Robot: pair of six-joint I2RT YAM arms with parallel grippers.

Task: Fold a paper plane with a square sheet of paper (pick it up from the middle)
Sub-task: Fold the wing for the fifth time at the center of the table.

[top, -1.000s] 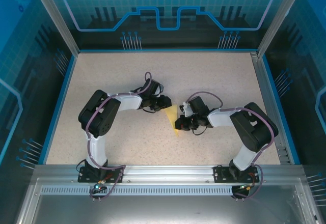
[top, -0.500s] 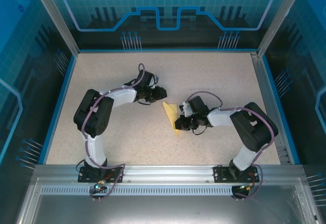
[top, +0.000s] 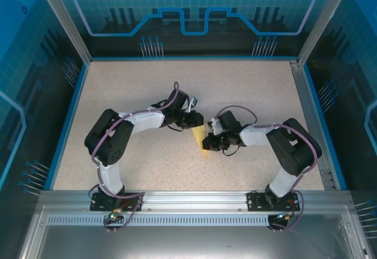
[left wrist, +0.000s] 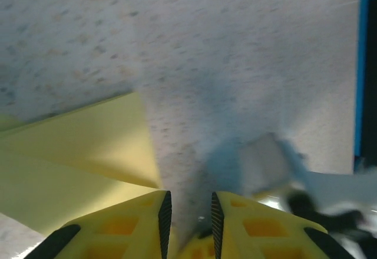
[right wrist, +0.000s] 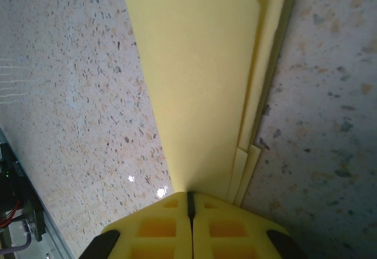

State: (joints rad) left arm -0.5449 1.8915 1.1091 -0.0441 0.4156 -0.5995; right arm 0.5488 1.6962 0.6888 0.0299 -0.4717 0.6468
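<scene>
One paper plane (top: 201, 136) of pale-yellow paper lies near the middle of the desk (top: 253, 88), a narrow folded wedge running from far to near between the two grippers. In the right wrist view the paper plane (right wrist: 200, 82) shows one broad flat face, with several thinner layers stepped along its right edge. The right gripper (top: 207, 143) sits at the near end of the paper on its right side. Its two yellow fingers (right wrist: 153, 223) are pressed together on the paper's edge, with only a hairline seam between them at the right gripper (right wrist: 189, 203). The left gripper (top: 195, 119) is at the far end of the wedge, which is its wide end. In the left wrist view the left gripper (left wrist: 188, 218) has its two fingers (left wrist: 118, 226) parted by a narrow gap with speckled desk visible through it. The paper plane (left wrist: 76, 153) lies to the left of that gap, not between the fingers. Both arms reach inward from the near edge, one from each side. A blue rim (top: 188, 58) borders the desk at the far side.
</scene>
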